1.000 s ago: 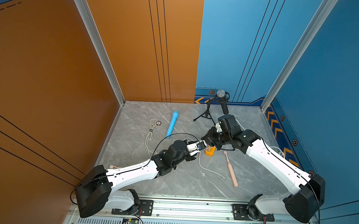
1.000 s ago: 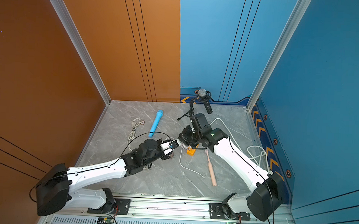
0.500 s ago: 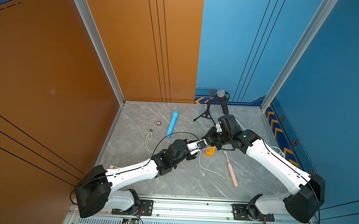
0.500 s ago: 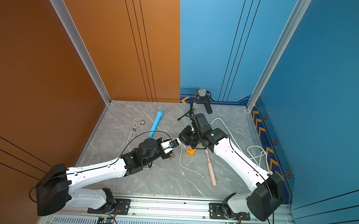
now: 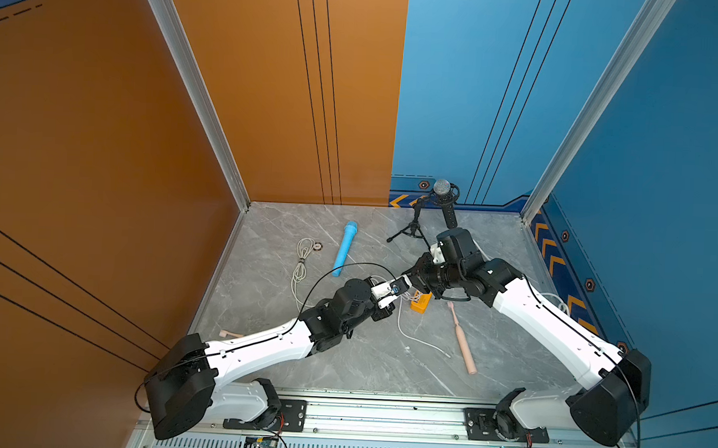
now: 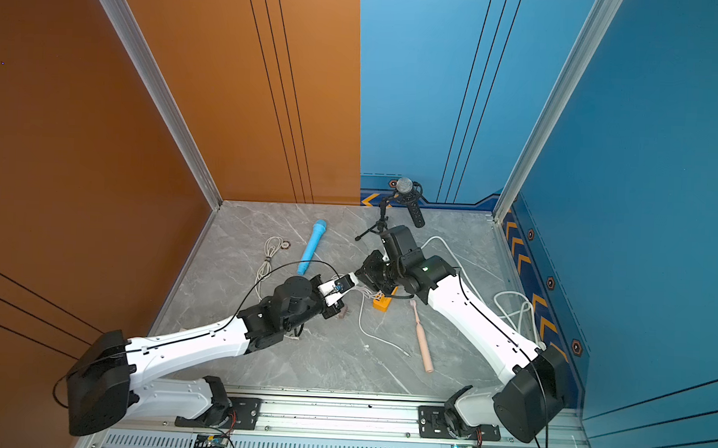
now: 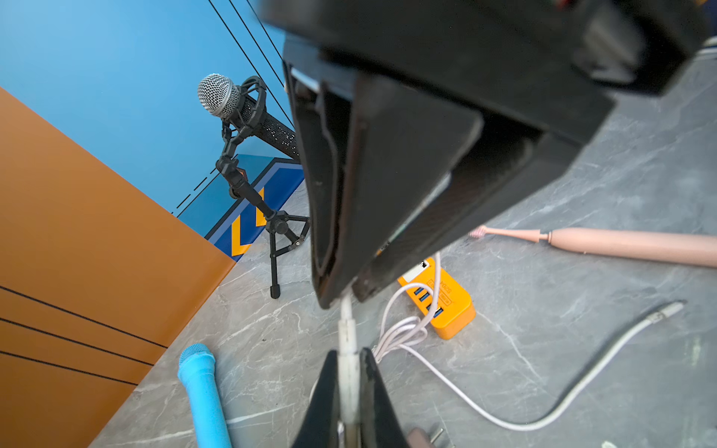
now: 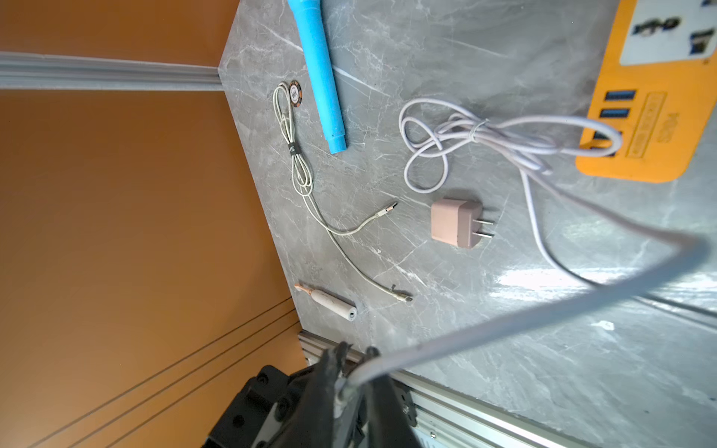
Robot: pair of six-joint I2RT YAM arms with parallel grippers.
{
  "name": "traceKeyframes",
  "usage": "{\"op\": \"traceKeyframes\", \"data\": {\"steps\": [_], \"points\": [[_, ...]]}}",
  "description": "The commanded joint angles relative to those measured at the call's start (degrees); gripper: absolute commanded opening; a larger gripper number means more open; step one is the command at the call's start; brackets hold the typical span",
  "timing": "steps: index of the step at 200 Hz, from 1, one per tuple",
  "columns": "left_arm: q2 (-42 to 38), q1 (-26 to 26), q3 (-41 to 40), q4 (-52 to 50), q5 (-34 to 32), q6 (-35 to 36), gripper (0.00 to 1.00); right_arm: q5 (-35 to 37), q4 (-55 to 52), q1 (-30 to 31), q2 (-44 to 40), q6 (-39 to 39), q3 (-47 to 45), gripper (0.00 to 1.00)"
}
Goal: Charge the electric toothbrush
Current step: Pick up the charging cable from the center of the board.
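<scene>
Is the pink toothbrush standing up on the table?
No, the pink toothbrush is lying flat on the grey table, and nothing is propping it up.

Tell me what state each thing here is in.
Left hand: shut on cable.
Right hand: around cable, grip unclear.
Cable: one end held up, other end loose.
Toothbrush: lying flat, not plugged in.
Adapter: lying loose, unplugged.
Hub: lying flat.
Microphone: mounted, tilted.
Blue mic: lying flat.

toothbrush (image 5: 462, 342) right of power strip (image 5: 421, 303), microphone (image 5: 442, 187) behind, coiled cable (image 5: 301, 262) at left
</scene>
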Motion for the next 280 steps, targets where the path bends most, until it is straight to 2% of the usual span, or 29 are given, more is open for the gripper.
{"op": "traceKeyframes", "data": {"steps": [1, 24, 52, 88, 166, 224, 247, 272, 280], "points": [[-2.44, 1.07, -1.04, -0.11, 3.0, -9.71, 0.0, -2.87, 3.42, -0.94, -2.69, -6.0, 0.19, 0.34], [-2.86, 1.41, -0.8, -0.96, 3.98, -13.72, 0.0, -7.33, 9.75, -0.98, -4.28, -7.29, -3.65, 0.42], [-3.24, 1.52, -0.97, -0.96, 5.75, -15.91, 0.0, -7.97, 15.21, -1.15, -7.43, -7.59, -7.8, 0.43], [-3.61, 1.53, -0.14, -0.99, 7.33, -17.56, 0.0, -9.17, 17.72, -1.06, -6.93, -8.72, -10.11, 0.4], [-3.11, 1.35, 1.22, -0.97, 8.33, -18.89, 0.0, -10.16, 23.08, -0.72, -6.26, -8.46, -13.24, 0.21], [-1.41, 1.26, 2.81, -0.92, 7.75, -19.56, 0.0, -11.01, 25.06, -0.47, -6.18, -8.27, -13.8, 0.12], [-0.67, 1.28, 3.51, -0.96, 7.83, -20.1, 0.0, -10.48, 25.17, -0.6, -6.58, -8.14, -13.79, 0.0], [-0.31, 1.33, 3.64, -1.03, 7.18, -20.49, 0.0, -7.51, 22.31, -1.19, -6.93, -8.44, -12.69, 0.0], [-0.69, 1.31, 3.41, -1.4, 6.79, -20.66, 0.13, -4.07, 19.1, -1.54, -7.11, -8.59, -11.83, 0.0]]}}
